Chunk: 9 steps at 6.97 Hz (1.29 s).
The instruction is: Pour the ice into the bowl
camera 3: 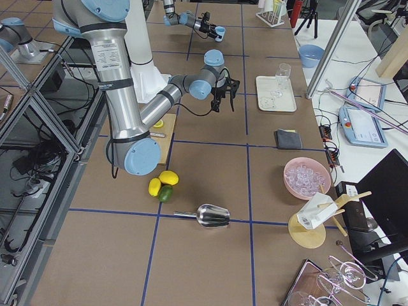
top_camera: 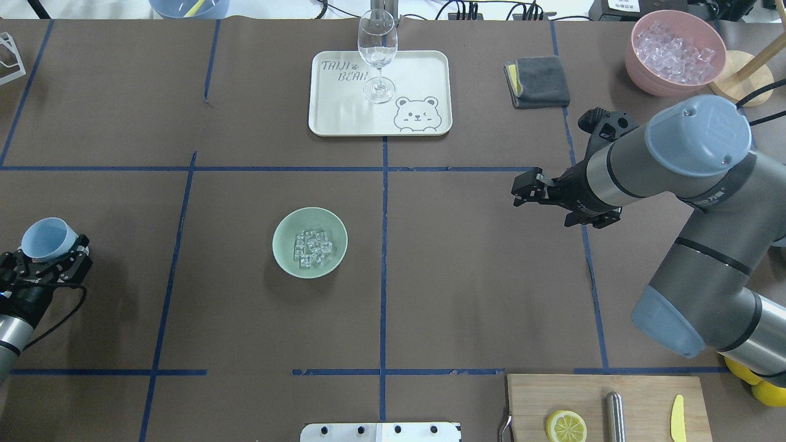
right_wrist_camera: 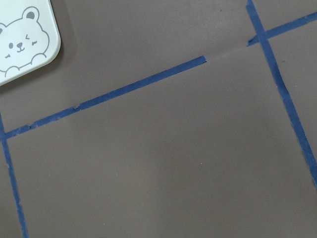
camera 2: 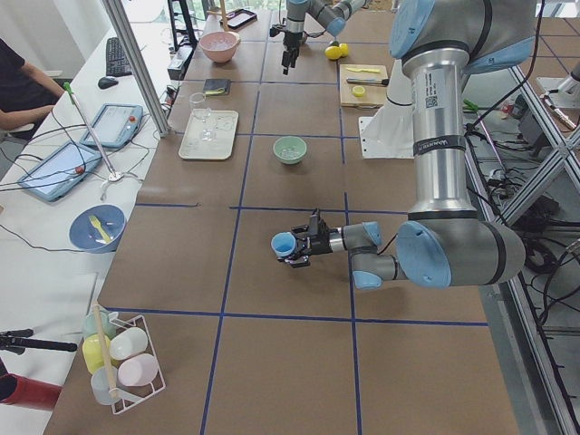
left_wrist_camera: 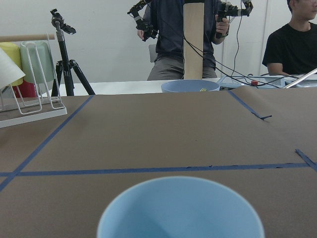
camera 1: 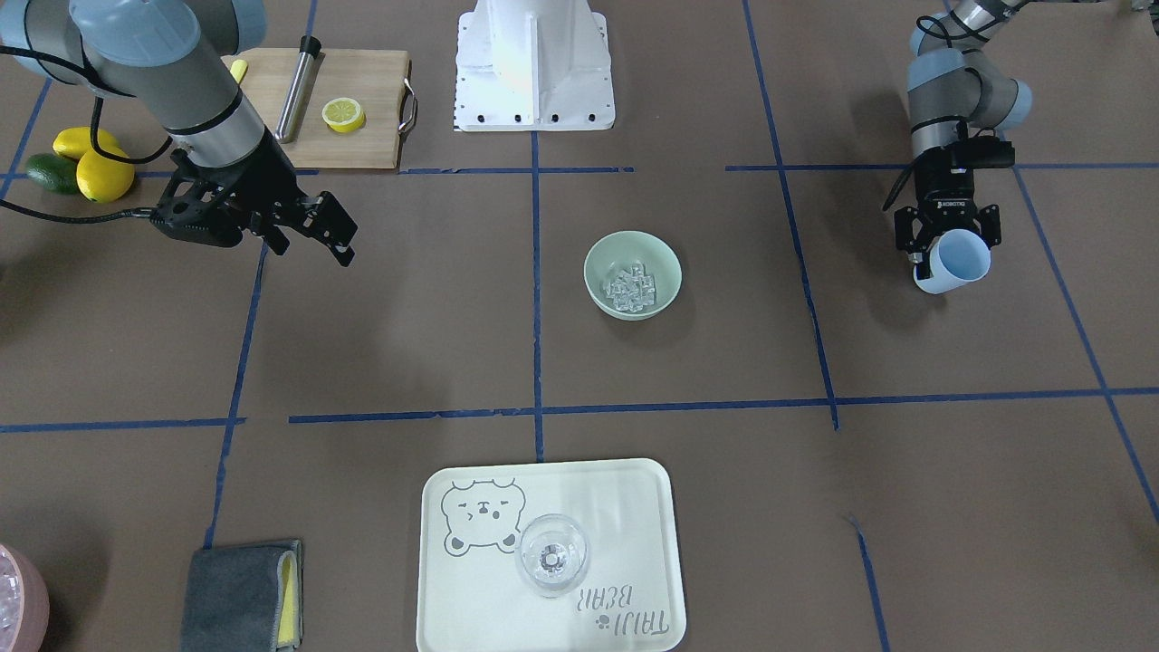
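Ice [top_camera: 312, 247]: small heap of clear cubes lying inside the green bowl [top_camera: 284, 244], which sits flat on the table near its middle, between the two arms. Left gripper [top_camera: 50, 253]: closed around the side wall of a light blue cup [top_camera: 44, 238], mouth up or nearly so, held above the table at the robot's far left, well apart from the bowl. The left wrist view shows only blue inside the part of the cup it sees, no cubes, so the pour looks finished. Right gripper [top_camera: 527, 190]: jaws spread, nothing between them, hanging over bare table on the right, well apart from the bowl. Handling, as judged: the cubes are hard, slick and loose, each one light; they would slide and bounce rather than stack, and are poor things to pinch one by one, so better moved by container. The bowl looks smooth and stiff and may skid if nudged; best taken by the rim, one finger inside and one outside, clear of the heap.
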Motion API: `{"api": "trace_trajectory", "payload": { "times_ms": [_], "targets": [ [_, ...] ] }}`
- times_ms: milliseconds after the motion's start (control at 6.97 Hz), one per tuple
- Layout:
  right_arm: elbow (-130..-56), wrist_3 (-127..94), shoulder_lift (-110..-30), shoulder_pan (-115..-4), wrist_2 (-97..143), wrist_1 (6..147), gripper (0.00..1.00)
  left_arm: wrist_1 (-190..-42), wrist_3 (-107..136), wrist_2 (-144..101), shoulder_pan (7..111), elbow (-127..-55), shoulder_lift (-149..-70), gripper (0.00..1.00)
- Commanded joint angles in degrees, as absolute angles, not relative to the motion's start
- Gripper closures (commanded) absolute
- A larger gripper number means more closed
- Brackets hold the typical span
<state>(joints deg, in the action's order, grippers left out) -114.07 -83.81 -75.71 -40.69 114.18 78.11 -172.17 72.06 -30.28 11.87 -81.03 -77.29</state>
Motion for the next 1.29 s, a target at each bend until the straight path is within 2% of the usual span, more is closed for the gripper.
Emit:
{"api": "trace_trajectory", "payload": {
  "times_ms": [0,287,430,1148],
  "targets": [
    [-114.17,-83.76,-75.76,-40.78,114.34,78.13,0.0,-172.62,71.98,-34.34,11.87,-81.38,-76.82,0.0],
    [-114.43,-83.85,-75.76,-40.78,114.35,78.13,0.0,-172.7,71.9,-40.57,11.86,-84.17,-73.77,0.0],
    [-114.52,-83.85,-75.76,-40.87,114.35,78.13,0.0,-172.27,71.89,-43.65,11.87,-90.46,-68.87,0.0],
    [-116.71,-84.02,-76.29,-41.13,114.52,78.22,0.0,-172.09,69.79,-54.65,10.99,-93.59,-65.67,0.0]
  ]
}}
